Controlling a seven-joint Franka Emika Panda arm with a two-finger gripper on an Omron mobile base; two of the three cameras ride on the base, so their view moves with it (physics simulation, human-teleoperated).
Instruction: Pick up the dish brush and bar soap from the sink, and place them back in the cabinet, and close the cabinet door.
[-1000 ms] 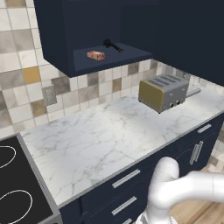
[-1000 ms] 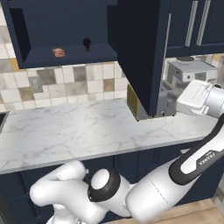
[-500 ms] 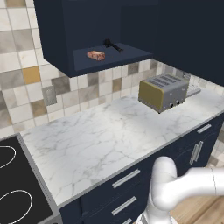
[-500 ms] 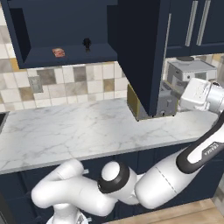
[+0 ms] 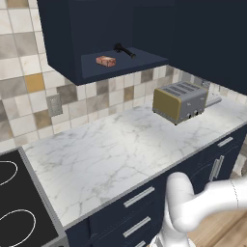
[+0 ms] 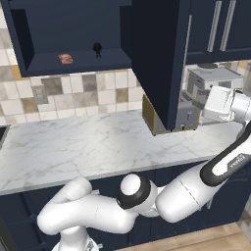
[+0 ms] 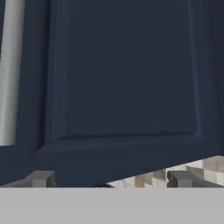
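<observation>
Left base view: the soap (image 5: 105,61) and the brush (image 5: 124,50) lie apart on the floor of the open cabinet (image 5: 87,41), above the toaster (image 5: 180,101).

Right base view: the door (image 6: 159,59) stands swung out, the hand close behind it.

Hand view: the gripper (image 7: 112,179) faces the door panel, its 2 fingertips (image 7: 40,179) spread wide, holding nothing.

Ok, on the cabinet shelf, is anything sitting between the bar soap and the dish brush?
No. In the left base view the bar soap and dish brush lie apart on the cabinet floor, with bare shelf between them.
</observation>
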